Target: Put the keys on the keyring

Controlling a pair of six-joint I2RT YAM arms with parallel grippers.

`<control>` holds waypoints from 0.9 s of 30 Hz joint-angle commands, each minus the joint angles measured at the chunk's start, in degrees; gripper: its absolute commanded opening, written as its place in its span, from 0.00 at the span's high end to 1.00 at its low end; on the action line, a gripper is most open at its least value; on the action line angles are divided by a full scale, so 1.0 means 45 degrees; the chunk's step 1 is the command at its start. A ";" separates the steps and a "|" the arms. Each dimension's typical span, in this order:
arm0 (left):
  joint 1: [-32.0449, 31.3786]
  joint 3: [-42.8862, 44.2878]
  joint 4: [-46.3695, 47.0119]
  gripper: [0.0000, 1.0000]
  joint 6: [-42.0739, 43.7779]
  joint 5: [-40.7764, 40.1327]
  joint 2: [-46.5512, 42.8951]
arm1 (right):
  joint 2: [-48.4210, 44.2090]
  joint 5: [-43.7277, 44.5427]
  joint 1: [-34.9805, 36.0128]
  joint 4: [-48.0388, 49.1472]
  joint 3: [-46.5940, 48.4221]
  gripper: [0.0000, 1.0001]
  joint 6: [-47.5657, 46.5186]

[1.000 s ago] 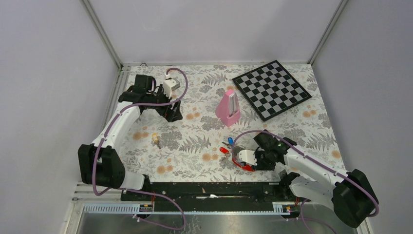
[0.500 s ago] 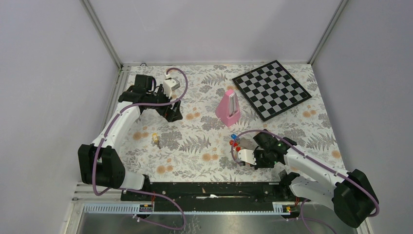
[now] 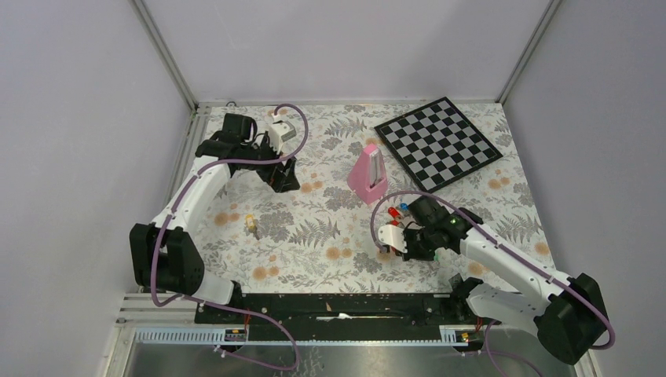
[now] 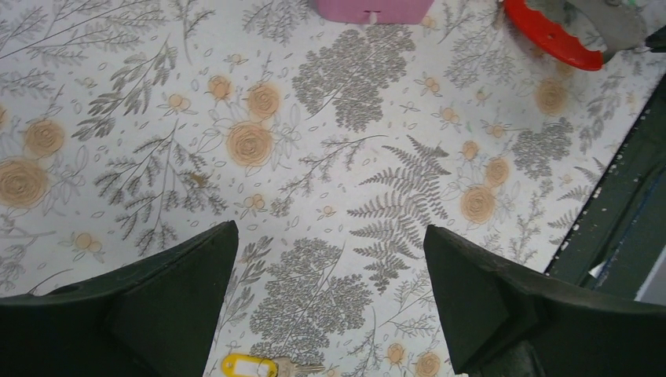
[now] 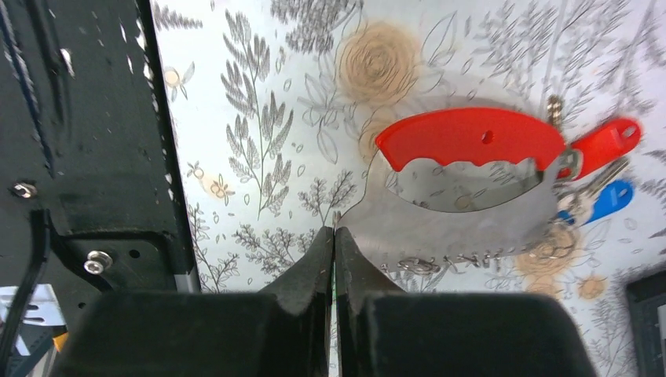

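Slippage is the worry: the right fingers (image 5: 330, 245) are pressed together on just the thin grey edge of the keyring (image 5: 471, 137), which juts ahead of them with 2 keys (image 5: 605, 143) dangling and could swivel or drop. The left fingers (image 4: 479, 290) gape, holding nothing, with a yellow-tagged key (image 4: 250, 365) lying near them, untouched. No writing is legible.

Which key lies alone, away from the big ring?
The yellow-tagged key: it lies by itself, while the red key and blue key cluster at the keyring.
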 commanded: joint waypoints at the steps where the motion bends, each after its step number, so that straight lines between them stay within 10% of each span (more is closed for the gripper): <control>1: -0.0201 0.0640 0.0045 0.01 0.0330 0.1738 -0.0163 | 0.0205 -0.1601 0.0093 -0.0140 0.1478 1.00 0.0884; 10: -0.0993 -0.0003 0.1991 0.03 -0.0131 0.4974 -0.0951 | 0.0932 -0.4075 0.0108 0.2102 0.4231 1.00 0.4194; 16: -0.1809 -0.0108 0.3722 0.22 -0.1304 0.6625 -0.0987 | 0.1823 -0.5178 -0.0030 0.3249 0.5670 1.00 0.5405; 27: -0.3835 0.0049 0.3447 0.29 0.1592 0.7436 -0.0749 | 0.3743 -0.7012 -0.0067 0.3753 0.8411 1.00 0.7008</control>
